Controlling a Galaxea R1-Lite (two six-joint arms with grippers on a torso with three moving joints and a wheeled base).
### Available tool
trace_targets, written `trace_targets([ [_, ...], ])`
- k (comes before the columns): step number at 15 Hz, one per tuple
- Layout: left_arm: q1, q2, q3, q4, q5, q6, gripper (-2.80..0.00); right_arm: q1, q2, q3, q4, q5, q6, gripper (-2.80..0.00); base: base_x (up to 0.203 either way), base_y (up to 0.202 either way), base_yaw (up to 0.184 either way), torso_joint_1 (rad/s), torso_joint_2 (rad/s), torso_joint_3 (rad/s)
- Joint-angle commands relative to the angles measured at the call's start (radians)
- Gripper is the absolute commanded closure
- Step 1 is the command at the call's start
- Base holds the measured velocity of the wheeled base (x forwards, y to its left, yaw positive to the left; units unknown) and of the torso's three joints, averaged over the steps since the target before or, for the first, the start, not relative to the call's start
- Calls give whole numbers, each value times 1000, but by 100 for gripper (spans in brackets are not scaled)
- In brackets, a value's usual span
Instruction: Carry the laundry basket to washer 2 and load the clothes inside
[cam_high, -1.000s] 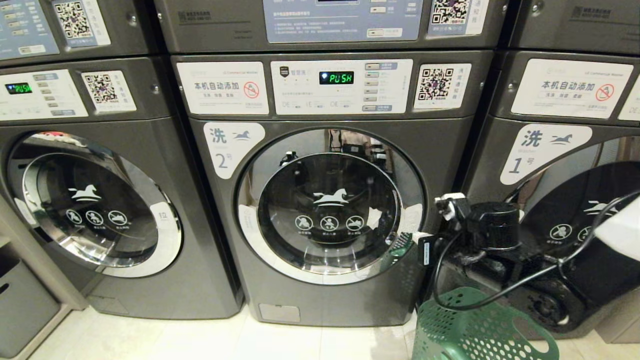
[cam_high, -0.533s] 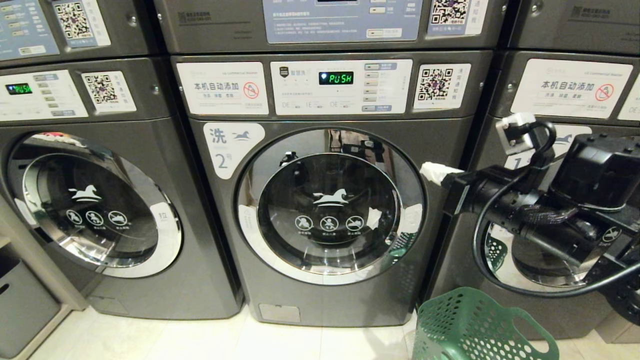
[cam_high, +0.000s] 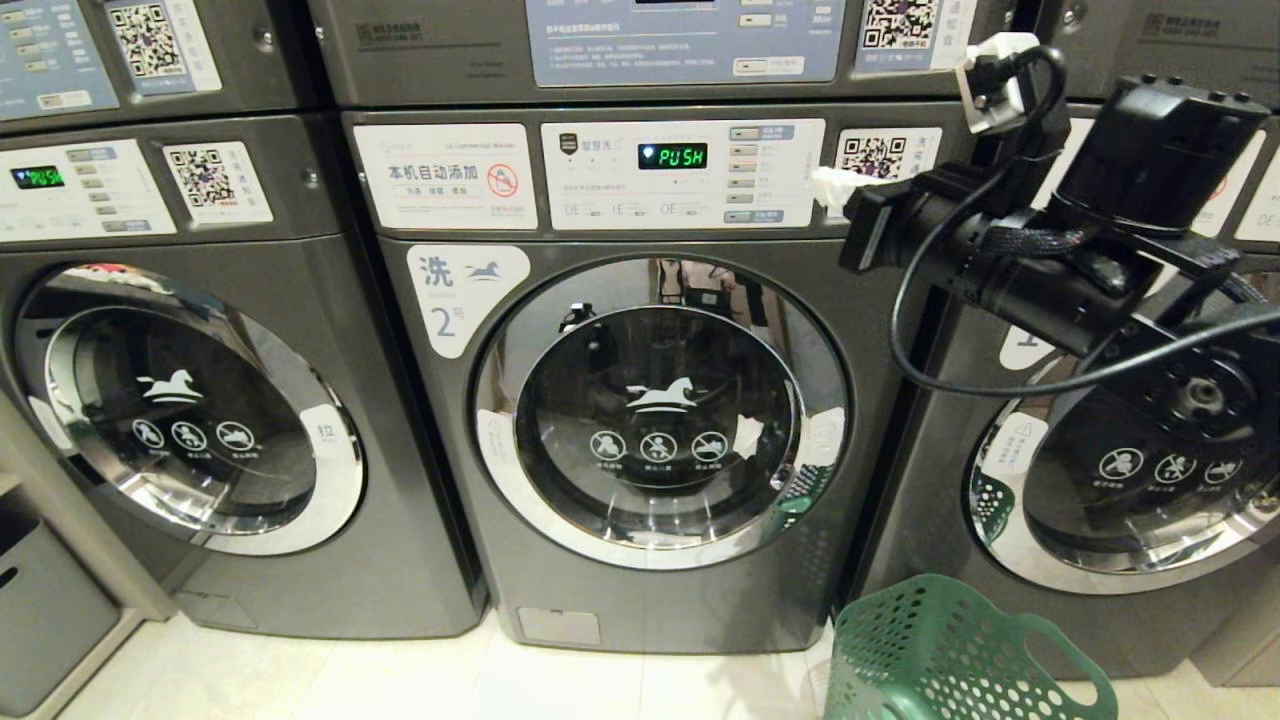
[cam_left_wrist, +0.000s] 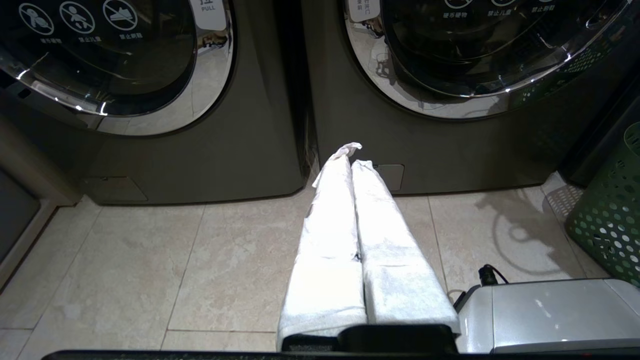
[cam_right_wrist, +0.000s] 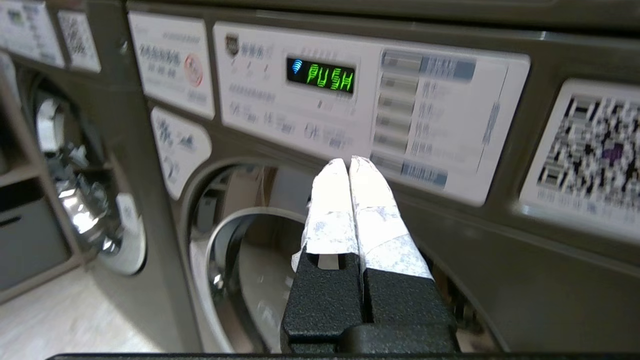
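Note:
Washer 2 (cam_high: 660, 400) stands straight ahead with its round door (cam_high: 662, 412) shut and its display (cam_high: 673, 155) reading PUSH. The green perforated laundry basket (cam_high: 950, 655) sits on the floor at the lower right; no clothes show in it. My right gripper (cam_high: 828, 186), white-wrapped fingers shut and empty, hangs high in front of the washer's control panel (cam_right_wrist: 370, 105), near the panel's right end. My left gripper (cam_left_wrist: 352, 155) is shut and empty, low over the tiles, pointing at the gap between two washers; the basket (cam_left_wrist: 607, 210) is off to its side.
Another washer (cam_high: 190, 400) stands to the left and washer 1 (cam_high: 1130, 470) to the right, both doors shut. Dryers are stacked above. A grey cabinet (cam_high: 40, 600) is at the far left. Beige floor tiles (cam_high: 400, 680) lie in front.
The right arm has swung up from down by the basket to the height of washer 2's control panel, its gripper staying shut. The left arm, basket and washers have not moved.

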Motion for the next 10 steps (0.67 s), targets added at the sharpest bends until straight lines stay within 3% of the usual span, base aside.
trace_targets([
  [1,0,0,0,1,-1,0,0,2,111,-111,-3,-8,-1,0,0,0,0,0,0,0],
  [4,0,0,0,1,0,0,0,0,233,-240,6,-56,-10,0,0,0,0,0,0,0],
  [10,0,0,0,1,0,0,0,-5,394,-424,12,-64,-34,0,0,0,0,0,0,0],
])
